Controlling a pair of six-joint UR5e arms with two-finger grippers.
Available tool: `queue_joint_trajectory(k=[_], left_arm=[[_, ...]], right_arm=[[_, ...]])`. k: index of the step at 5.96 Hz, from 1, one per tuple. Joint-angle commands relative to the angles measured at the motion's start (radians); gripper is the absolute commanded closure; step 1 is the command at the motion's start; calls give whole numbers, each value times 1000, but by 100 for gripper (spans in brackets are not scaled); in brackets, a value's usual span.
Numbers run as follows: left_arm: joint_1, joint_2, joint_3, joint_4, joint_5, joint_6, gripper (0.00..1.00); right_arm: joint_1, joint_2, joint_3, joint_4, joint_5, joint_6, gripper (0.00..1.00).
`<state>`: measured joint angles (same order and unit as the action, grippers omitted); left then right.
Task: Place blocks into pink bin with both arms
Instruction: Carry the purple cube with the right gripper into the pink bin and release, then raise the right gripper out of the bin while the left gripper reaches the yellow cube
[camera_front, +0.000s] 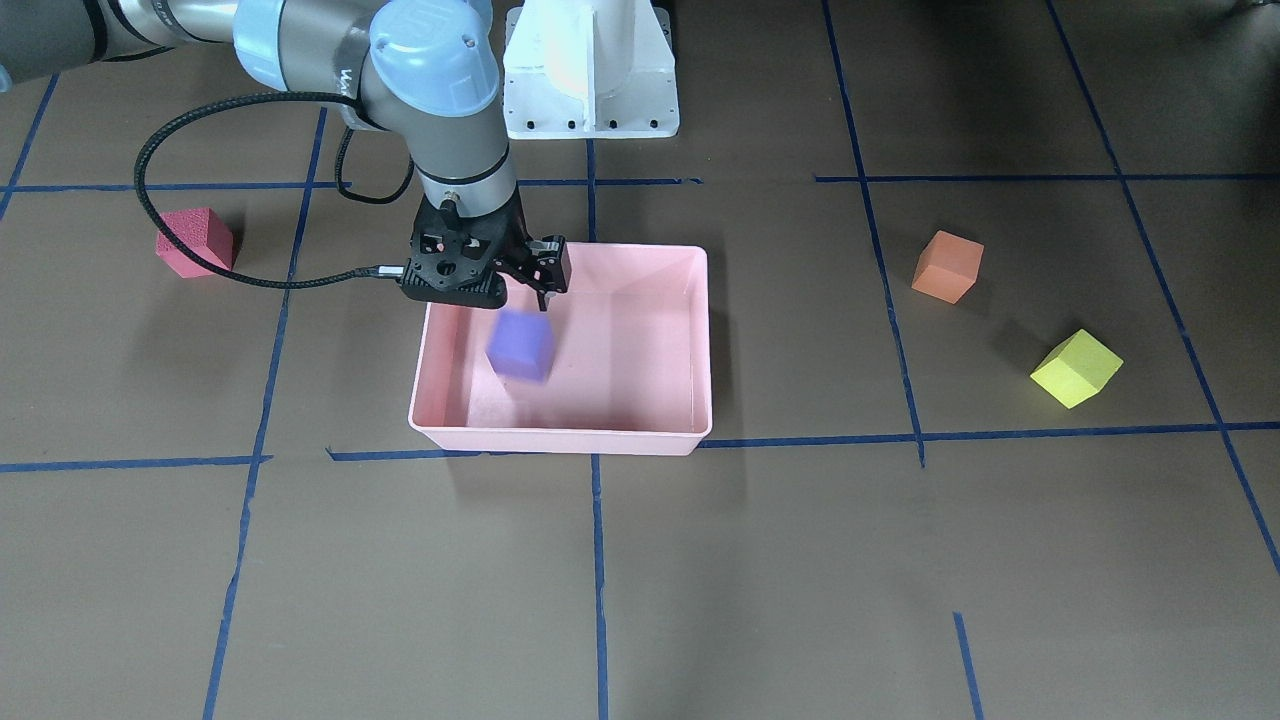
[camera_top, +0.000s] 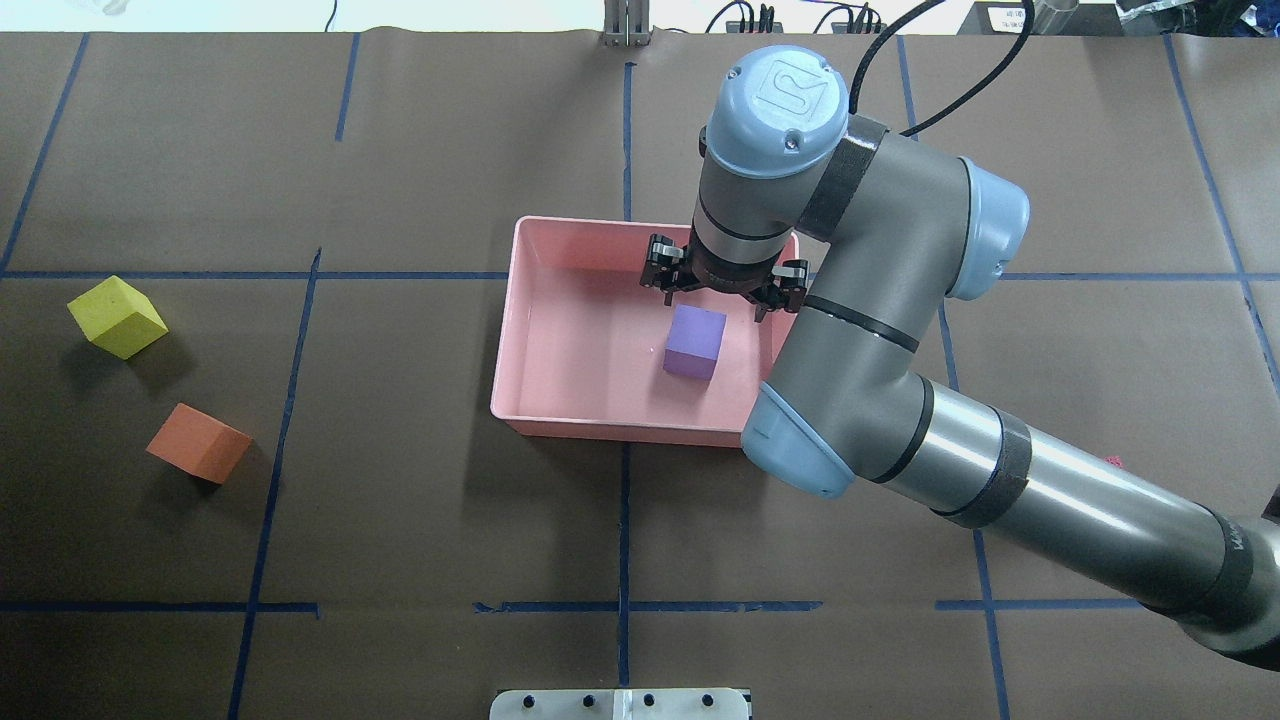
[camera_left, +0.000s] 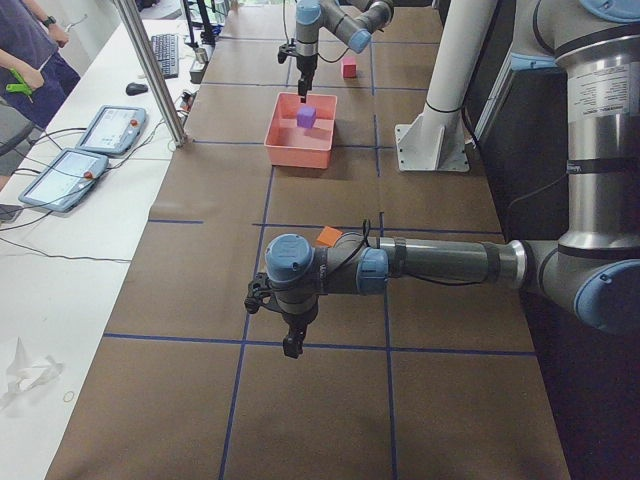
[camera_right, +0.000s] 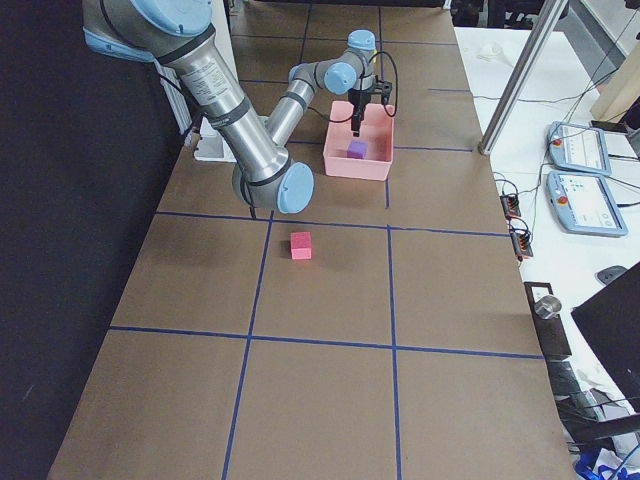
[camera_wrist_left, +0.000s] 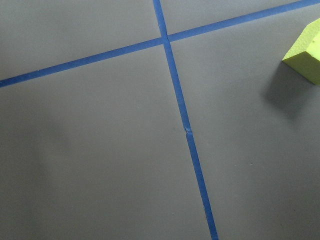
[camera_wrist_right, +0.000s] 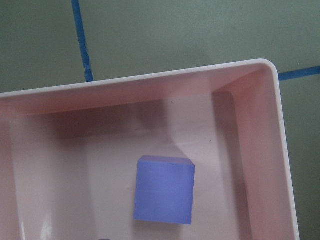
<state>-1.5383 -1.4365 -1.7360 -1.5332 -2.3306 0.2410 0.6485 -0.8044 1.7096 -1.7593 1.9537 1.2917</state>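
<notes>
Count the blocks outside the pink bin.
3: red block on the robot's right side; orange block and yellow-green block on its left. Purple block is inside the pink bin.

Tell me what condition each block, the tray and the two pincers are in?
Purple block, loose inside the pink bin.
Pink bin, upright, holding one block.
Red block, on the table outside the bin.
Orange block, on the table outside the bin.
Yellow-green block, on the table outside the bin.
Right pincer, open above the bin.
Left pincer, open above the table.
</notes>
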Motion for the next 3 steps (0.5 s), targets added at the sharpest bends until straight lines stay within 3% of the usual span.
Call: queue_joint_trajectory(k=[1, 3], left_arm=[[10, -87, 16, -75, 0, -5, 0], [53, -172, 70, -149, -9, -6, 0]], right_arm=[[70, -2, 2, -5, 69, -94, 1], [220, -86, 2, -6, 195, -318, 1]])
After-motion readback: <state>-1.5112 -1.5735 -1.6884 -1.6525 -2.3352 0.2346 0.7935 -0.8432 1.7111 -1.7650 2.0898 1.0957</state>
